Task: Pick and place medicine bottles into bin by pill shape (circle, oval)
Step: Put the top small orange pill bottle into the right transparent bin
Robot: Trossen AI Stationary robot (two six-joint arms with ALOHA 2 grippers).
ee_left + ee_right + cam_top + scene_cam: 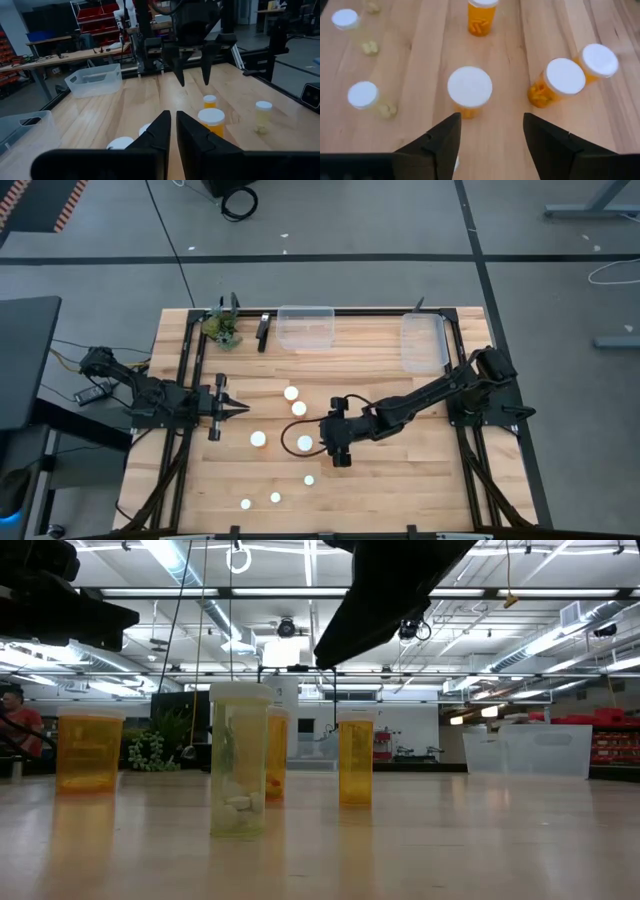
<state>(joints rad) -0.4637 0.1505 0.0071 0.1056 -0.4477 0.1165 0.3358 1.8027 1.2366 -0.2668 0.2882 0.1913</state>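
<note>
Several orange and pale medicine bottles with white caps stand upright on the wooden table (400,480). My right gripper (333,443) is open and points down above the table. It touches nothing. Just to its left stands a large-capped orange bottle (304,443), which lies ahead of the open fingers in the right wrist view (469,87). Two more orange bottles (565,77) stand close together beside it. My left gripper (243,410) is shut and empty at the table's left, pointing right. It also shows in the left wrist view (173,125).
Two clear plastic bins stand at the far edge, one in the middle (305,326) and one at the right (423,340). A small green plant (222,328) stands at the far left. Smaller pale bottles (275,497) stand near the front edge.
</note>
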